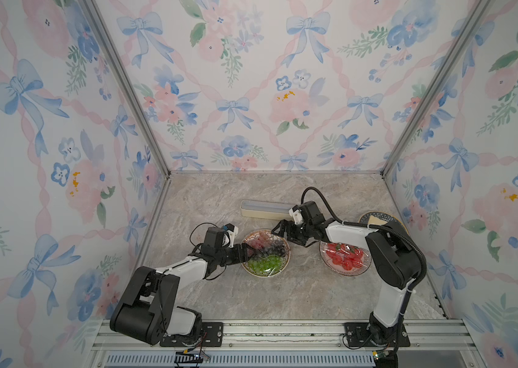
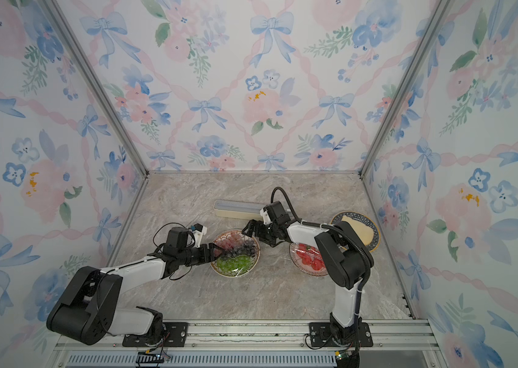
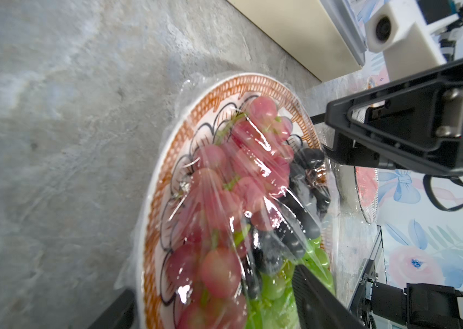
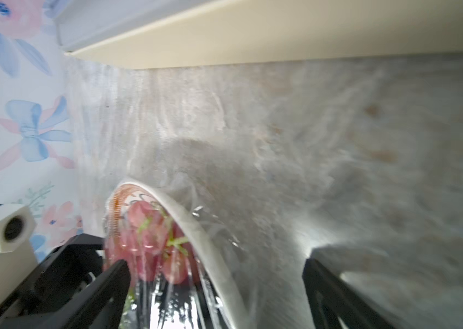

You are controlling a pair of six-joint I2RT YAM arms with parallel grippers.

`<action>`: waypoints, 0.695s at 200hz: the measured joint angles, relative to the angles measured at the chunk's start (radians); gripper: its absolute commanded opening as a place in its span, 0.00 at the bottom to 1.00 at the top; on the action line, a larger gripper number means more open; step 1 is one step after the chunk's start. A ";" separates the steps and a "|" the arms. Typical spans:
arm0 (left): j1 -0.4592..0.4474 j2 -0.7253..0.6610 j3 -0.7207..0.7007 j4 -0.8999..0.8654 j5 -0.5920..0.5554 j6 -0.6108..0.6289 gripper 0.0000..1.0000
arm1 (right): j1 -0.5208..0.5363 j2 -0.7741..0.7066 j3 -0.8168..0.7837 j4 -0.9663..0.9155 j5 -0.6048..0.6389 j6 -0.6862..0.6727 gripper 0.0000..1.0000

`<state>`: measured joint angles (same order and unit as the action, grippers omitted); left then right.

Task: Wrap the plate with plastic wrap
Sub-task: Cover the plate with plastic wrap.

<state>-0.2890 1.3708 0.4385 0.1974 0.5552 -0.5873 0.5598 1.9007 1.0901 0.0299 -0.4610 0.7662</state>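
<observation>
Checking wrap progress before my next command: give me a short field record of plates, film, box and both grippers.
main plate: round orange-rimmed ceramic plate of red, dark and green grapes, centre table
film: clear crinkly plastic wrap stretched over the grapes, bunched past the rim
left gripper: open, straddling the plate's left rim
right gripper: open, straddling its far right rim
box: long cream box with grey top, behind the plate
other plates: ribbed glass plate of red fruit, looks film-covered; patterned plate with a cream slab, far right
</observation>
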 measured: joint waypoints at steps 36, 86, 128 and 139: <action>-0.015 0.010 0.000 0.014 0.000 0.000 0.76 | 0.027 0.057 0.029 0.093 -0.058 0.059 0.97; -0.018 0.015 -0.003 0.014 -0.022 0.000 0.77 | 0.051 0.084 0.043 0.142 -0.093 0.063 0.97; -0.009 0.003 -0.003 0.019 -0.067 0.011 0.92 | 0.027 0.026 0.043 0.034 -0.020 -0.047 0.97; 0.002 -0.020 -0.003 0.019 -0.094 0.006 0.98 | 0.015 -0.011 0.043 -0.009 0.017 -0.082 0.97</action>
<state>-0.2867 1.3510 0.4358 0.2161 0.4610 -0.5808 0.5751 1.8900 1.1328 0.0208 -0.4438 0.6838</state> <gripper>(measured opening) 0.921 0.970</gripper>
